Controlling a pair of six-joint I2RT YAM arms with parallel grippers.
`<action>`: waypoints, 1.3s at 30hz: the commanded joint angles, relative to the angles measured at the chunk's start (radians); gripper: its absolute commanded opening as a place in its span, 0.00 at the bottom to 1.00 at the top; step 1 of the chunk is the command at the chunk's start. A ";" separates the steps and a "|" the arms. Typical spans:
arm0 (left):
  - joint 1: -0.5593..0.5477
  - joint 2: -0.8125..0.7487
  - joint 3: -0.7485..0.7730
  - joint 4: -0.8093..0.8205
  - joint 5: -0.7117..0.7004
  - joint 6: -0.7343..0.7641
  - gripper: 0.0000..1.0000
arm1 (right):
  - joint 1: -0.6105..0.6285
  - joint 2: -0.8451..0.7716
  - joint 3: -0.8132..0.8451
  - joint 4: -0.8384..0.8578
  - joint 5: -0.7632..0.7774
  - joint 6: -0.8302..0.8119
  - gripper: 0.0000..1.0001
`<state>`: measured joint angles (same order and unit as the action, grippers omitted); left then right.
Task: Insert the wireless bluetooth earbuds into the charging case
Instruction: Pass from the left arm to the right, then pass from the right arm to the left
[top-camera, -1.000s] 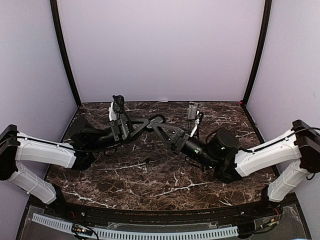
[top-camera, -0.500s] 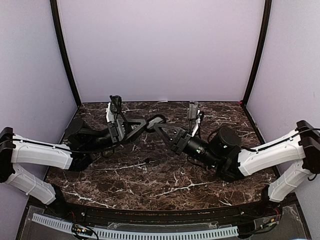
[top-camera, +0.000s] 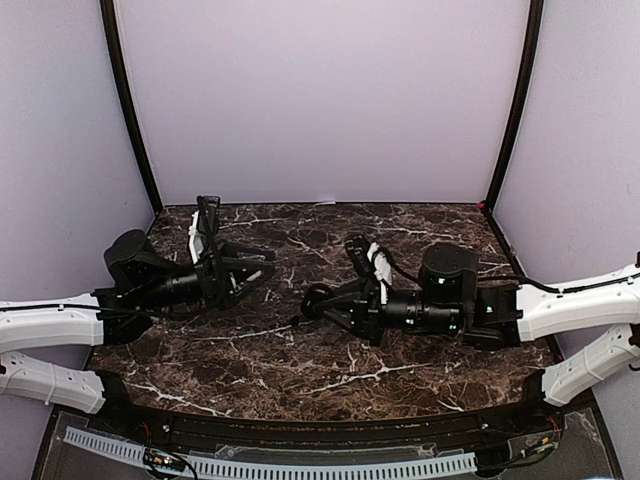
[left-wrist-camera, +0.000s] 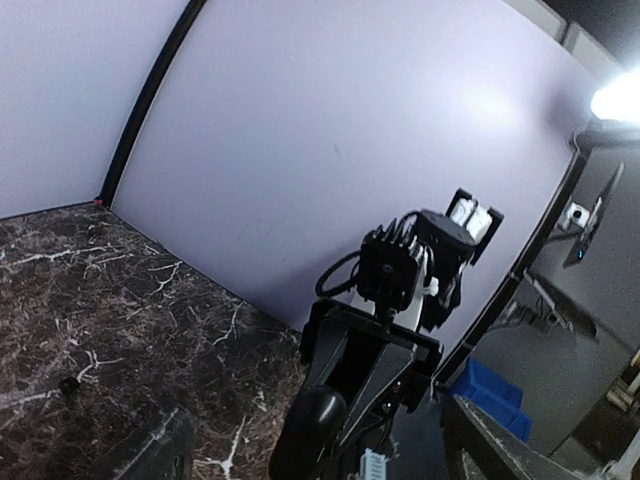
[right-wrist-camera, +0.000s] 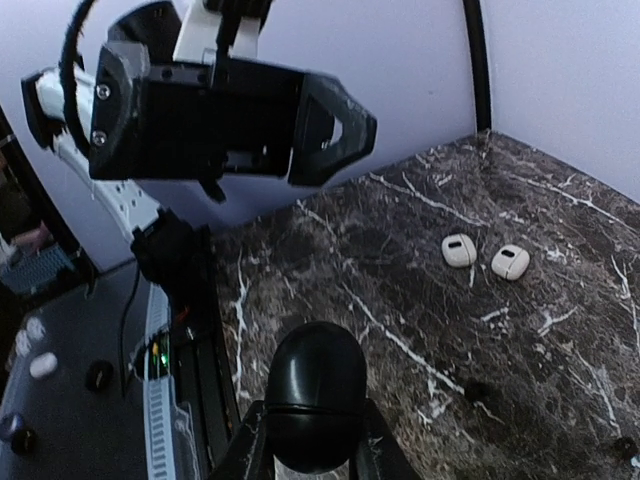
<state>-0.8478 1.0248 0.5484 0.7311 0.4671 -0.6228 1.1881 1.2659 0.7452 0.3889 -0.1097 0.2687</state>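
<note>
The left gripper (top-camera: 262, 270) is held low over the left part of the marble table (top-camera: 350, 385). Its jaws are spread wide apart and nothing is held between them. In the right wrist view, beyond that gripper, a white earbud (right-wrist-camera: 459, 250) and a second white earbud (right-wrist-camera: 510, 262) are seen lying side by side on the marble, just apart. A tiny dark speck (top-camera: 296, 321), possibly a black earbud though too small to be made out, is found just in front of the right gripper's tip. The right gripper (top-camera: 320, 300) is stretched leftward near the table's middle. Its jaws are clamped on a black charging case (right-wrist-camera: 318, 385), rounded like a pebble.
</note>
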 joint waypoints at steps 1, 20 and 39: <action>0.004 0.006 -0.072 -0.038 0.183 0.346 0.88 | -0.013 -0.005 0.104 -0.340 -0.098 -0.177 0.18; 0.000 0.236 -0.255 0.163 0.185 0.819 0.95 | 0.026 0.340 0.500 -0.905 0.019 -0.450 0.17; 0.000 0.346 -0.361 0.462 0.150 0.743 0.86 | 0.055 0.457 0.566 -0.863 0.034 -0.525 0.14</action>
<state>-0.8482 1.3281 0.1799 1.1584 0.5297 0.0544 1.2251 1.7039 1.2663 -0.5068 -0.0738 -0.2298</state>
